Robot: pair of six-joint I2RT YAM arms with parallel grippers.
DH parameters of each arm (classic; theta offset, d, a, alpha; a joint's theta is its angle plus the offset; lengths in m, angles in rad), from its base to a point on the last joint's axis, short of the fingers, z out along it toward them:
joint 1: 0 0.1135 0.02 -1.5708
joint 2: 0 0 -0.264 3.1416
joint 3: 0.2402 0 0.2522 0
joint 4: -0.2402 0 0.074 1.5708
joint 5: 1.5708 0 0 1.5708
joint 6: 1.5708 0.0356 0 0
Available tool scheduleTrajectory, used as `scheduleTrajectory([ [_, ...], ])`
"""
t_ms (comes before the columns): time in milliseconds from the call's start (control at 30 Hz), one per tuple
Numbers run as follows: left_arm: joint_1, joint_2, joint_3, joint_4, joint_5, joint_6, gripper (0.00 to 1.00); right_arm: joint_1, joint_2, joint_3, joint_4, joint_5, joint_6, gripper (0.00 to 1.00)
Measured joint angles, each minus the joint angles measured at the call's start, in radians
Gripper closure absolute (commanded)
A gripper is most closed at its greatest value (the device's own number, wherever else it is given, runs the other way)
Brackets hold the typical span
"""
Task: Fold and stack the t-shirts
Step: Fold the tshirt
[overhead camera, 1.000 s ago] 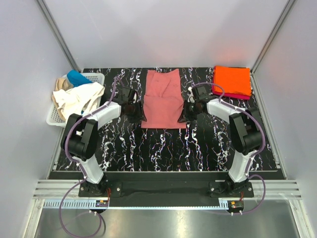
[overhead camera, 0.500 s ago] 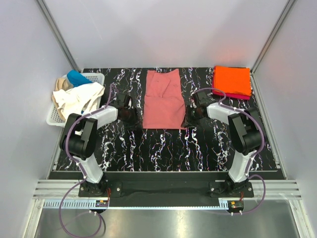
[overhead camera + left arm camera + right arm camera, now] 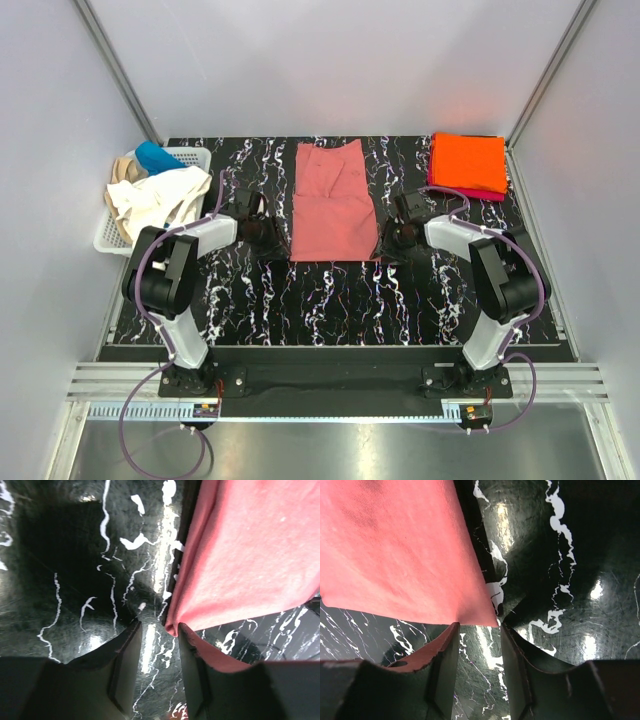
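Note:
A dusty salmon-pink t-shirt (image 3: 332, 200) lies flat as a long strip in the middle of the black marbled table (image 3: 330, 300). My left gripper (image 3: 268, 237) sits low at its near left corner. In the left wrist view the jaws (image 3: 160, 630) are open, and the folded corner of the pink shirt (image 3: 240, 555) touches the right fingertip (image 3: 186, 632). My right gripper (image 3: 392, 238) sits at the near right corner. In the right wrist view its jaws (image 3: 479, 627) are open, with the pink shirt's (image 3: 395, 545) corner just beyond the gap. An orange tee (image 3: 468, 160) lies folded on a magenta one (image 3: 470, 190) at the far right.
A white lattice basket (image 3: 108, 240) stands at the far left edge. It holds cream-white (image 3: 165, 195), tan (image 3: 124, 168) and blue (image 3: 158, 157) tees that spill over its rim. Grey walls close in the table on three sides.
Both grippers have moved a little toward me, close to the pink shirt's near corners. The shirt's near end looks about as wide as before.

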Motion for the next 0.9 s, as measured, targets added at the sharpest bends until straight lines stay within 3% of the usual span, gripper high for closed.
scheduleTrajectory([
  [400, -0.024, -0.019, -0.043, 0.059, 0.045, -0.029, 0.52, 0.0, -0.026, -0.024, 0.006, 0.016, 0.004, 0.46],
  [667, -0.043, -0.01, -0.05, 0.087, 0.058, -0.048, 0.59, 0.0, -0.019, -0.025, 0.016, 0.026, 0.001, 0.61],
  [800, -0.042, 0.002, -0.05, 0.095, 0.062, -0.057, 0.74, -0.001, -0.013, -0.033, 0.04, 0.026, 0.001, 0.73],
  [900, -0.042, 0.012, -0.05, 0.1, 0.063, -0.062, 0.98, -0.002, -0.008, -0.039, 0.059, 0.031, -0.001, 0.91],
])
